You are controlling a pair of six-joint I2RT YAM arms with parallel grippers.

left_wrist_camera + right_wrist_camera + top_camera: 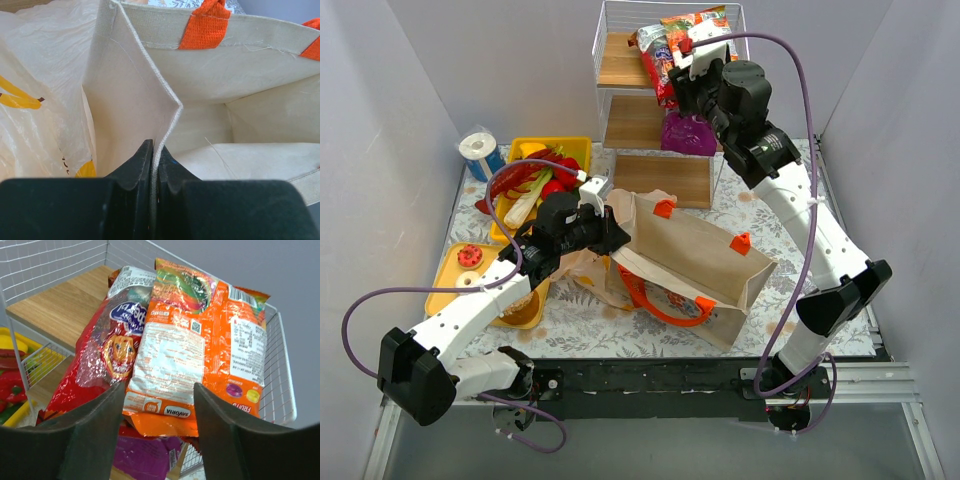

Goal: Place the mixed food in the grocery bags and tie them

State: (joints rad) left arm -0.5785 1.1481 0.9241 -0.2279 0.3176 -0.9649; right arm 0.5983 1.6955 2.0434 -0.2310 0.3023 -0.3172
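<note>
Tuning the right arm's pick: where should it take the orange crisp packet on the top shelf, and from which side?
Its near short edge, from the open front of the wire rack. The orange packet leans against the back wire wall, partly over the red packet, that edge jutting toward the open right hand; wire walls fence its far and right sides.

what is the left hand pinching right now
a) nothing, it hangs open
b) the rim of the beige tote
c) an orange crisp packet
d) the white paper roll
b: in the left wrist view the left hand is shut on the folded fabric rim of the beige tote.
</note>
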